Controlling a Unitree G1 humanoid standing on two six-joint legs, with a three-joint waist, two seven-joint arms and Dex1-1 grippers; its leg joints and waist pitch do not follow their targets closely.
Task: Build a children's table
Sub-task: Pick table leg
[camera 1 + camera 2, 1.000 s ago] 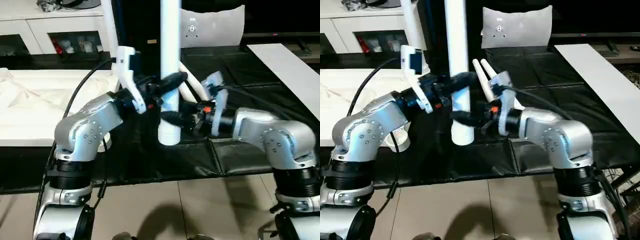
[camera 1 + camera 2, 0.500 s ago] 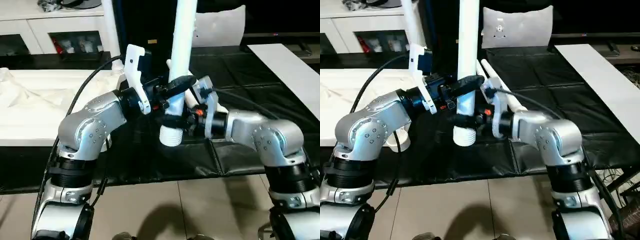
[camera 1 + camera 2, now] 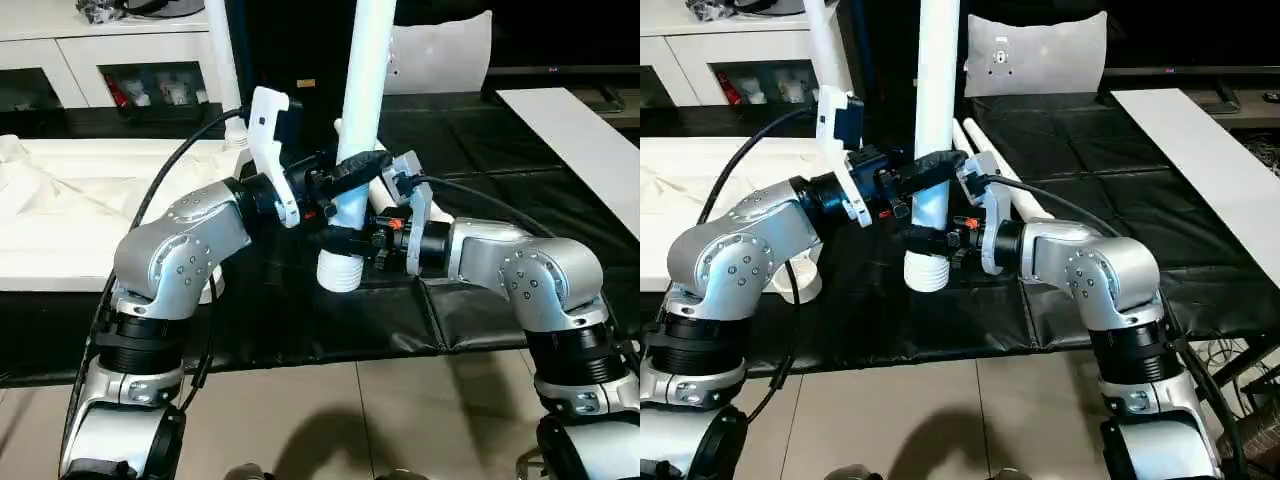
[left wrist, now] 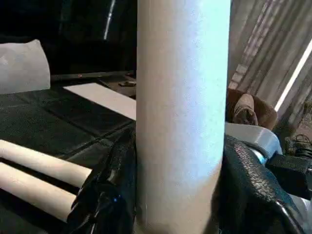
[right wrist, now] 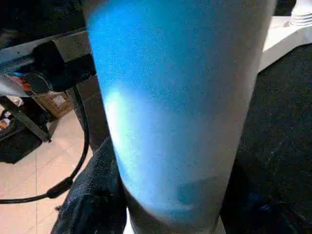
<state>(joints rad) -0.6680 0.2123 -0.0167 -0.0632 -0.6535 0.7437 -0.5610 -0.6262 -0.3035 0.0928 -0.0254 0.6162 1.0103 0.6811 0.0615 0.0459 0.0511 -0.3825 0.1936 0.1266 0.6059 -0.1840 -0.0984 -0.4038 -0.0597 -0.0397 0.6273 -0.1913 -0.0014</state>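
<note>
leg: upright | left tool: gripping | right tool: gripping lower

legs: 4 | tabletop: 1 | cushion: 1

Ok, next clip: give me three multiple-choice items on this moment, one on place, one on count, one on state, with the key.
1. Where is the upright white leg?
A. between both grippers
B. flat on the mat
C. on the cabinet

2. How many spare legs lie on the black mat?
A. none
B. two
C. four

3. What is the left gripper doing?
A. open, apart
B. shut on the leg
C. resting on the floor

Key: 1 A, with the right gripper lower down; 2 B, two lie side by side; 3 B, black fingers flank the leg.
</note>
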